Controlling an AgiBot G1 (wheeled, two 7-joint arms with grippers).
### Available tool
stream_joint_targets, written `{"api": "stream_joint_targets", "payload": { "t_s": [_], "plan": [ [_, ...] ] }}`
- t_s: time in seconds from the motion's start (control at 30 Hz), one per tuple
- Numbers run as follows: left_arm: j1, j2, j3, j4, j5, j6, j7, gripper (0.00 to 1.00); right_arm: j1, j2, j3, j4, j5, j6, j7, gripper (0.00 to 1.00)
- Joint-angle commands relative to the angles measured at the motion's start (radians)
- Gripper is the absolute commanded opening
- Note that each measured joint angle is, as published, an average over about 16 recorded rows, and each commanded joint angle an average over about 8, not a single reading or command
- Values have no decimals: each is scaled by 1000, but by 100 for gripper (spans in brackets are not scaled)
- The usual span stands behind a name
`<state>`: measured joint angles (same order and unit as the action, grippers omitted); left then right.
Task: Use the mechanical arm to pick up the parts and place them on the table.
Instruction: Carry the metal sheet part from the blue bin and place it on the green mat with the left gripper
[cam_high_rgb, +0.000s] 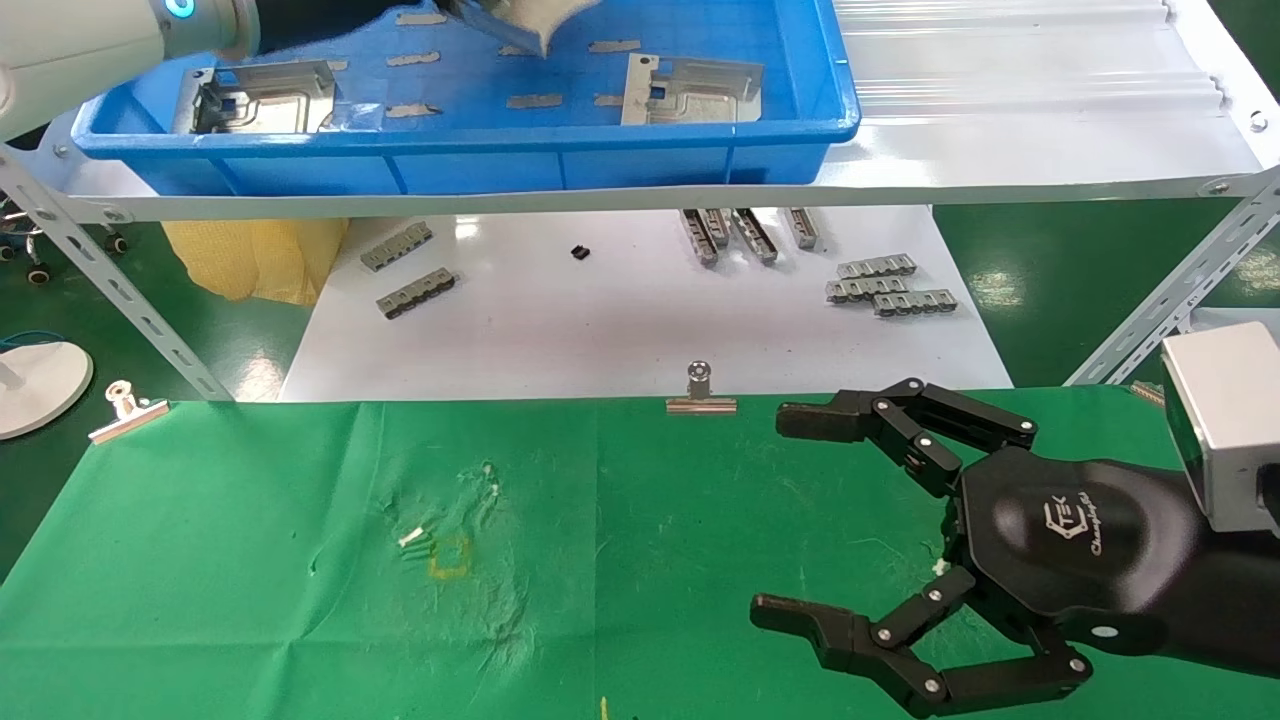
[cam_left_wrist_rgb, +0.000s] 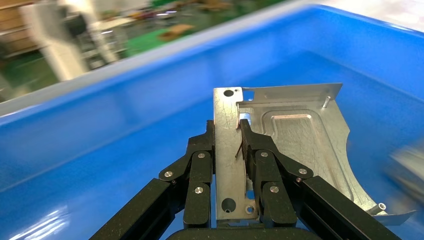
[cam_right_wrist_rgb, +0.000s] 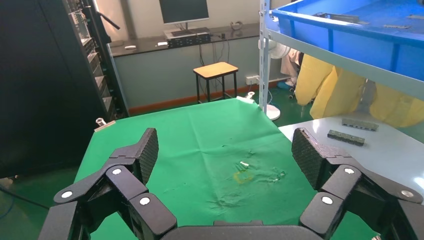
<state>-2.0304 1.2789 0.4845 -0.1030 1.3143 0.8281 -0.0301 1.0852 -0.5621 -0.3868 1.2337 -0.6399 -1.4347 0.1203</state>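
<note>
Left gripper (cam_left_wrist_rgb: 227, 131): clamped on the flat flange of one part, a finger (cam_left_wrist_rgb: 200, 165) on each face of the strip; in the head view the white arm reaches across the blue bin's far left, a bit of the held part showing at the top edge.
Held part (cam_left_wrist_rgb: 287, 145): grey stamped plate, off the bin floor, long axis running away from the wrist toward the bin's far wall, curved-cut corner on the side away from the flange; a screw hole sits at each end of the gripped strip.
Parts counted: three in all, one in the claw, two lying flat in the bin.
Left plate (cam_high_rgb: 262, 97): near the bin's left end, long axis along the front wall.
Right plate (cam_high_rgb: 692, 90): right of the bin's middle, close to the front wall, same long axis.
Blue bin (cam_high_rgb: 560, 165): on the white shelf, its front wall at the shelf's near edge; small grey strips lie scattered on its floor.
Right gripper (cam_high_rgb: 775, 515): fingers spread wide, holding nothing, hovering over the right side of the table, claw pointing left.
Table (cam_high_rgb: 250, 560): green cloth, wrinkled, yellow mark left of centre; no part on it.
Binder clips: two seen from the head, one (cam_high_rgb: 127, 408) at the far left corner, one (cam_high_rgb: 701, 392) mid far edge.
White board (cam_high_rgb: 620, 320): beyond the far edge, carrying toothed strips (cam_high_rgb: 888, 286).
View difference: only the left wrist camera shows the grip; the right wrist camera shows only that claw's spread.
</note>
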Motion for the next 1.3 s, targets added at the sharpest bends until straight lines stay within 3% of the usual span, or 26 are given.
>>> {"api": "stream_joint_targets", "payload": {
  "t_s": [0.03, 0.67, 0.93, 1.3],
  "plan": [
    [-2, -14, -2, -13, -5, 68, 31, 0, 0, 0, 0, 0, 0, 0, 0, 100],
    [-16, -188, 22, -71, -16, 738, 375, 0, 0, 0, 0, 0, 0, 0, 0, 100],
    [51, -226, 141, -134, 57, 769, 506, 0, 0, 0, 0, 0, 0, 0, 0, 100],
    [175, -194, 275, -95, 149, 744, 692, 0, 0, 0, 0, 0, 0, 0, 0, 100]
  ]
}}
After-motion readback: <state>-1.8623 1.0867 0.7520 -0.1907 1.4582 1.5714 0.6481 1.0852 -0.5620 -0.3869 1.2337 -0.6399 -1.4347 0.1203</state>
